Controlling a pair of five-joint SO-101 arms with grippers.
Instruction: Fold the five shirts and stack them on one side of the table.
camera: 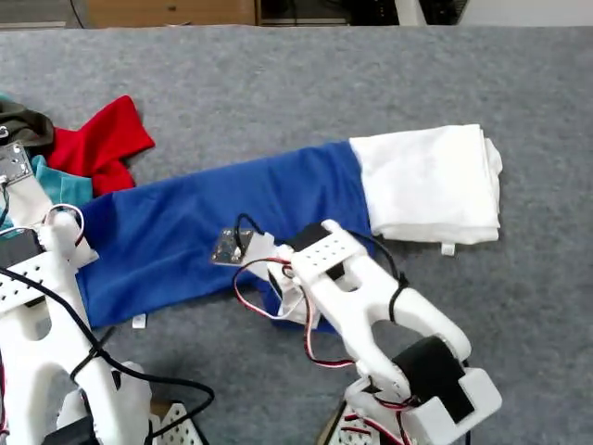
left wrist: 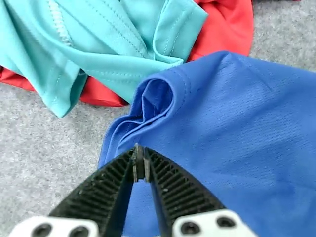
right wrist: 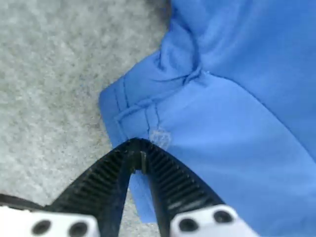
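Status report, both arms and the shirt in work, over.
Left gripper shut and empty above blue shirt, corner. Right gripper shut and empty at its near hem. White shirt folded at its far end. Teal shirt, red shirt heaped, waiting.

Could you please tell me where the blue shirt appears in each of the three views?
High view: the blue shirt lies as a long band from the left arm to the folded white shirt.
Left wrist view: its bunched corner, beside the teal shirt, sits at the tips of the left gripper.
Right wrist view: its stitched hem sits at the tips of the right gripper.
Shared landmark: the grey table cover.
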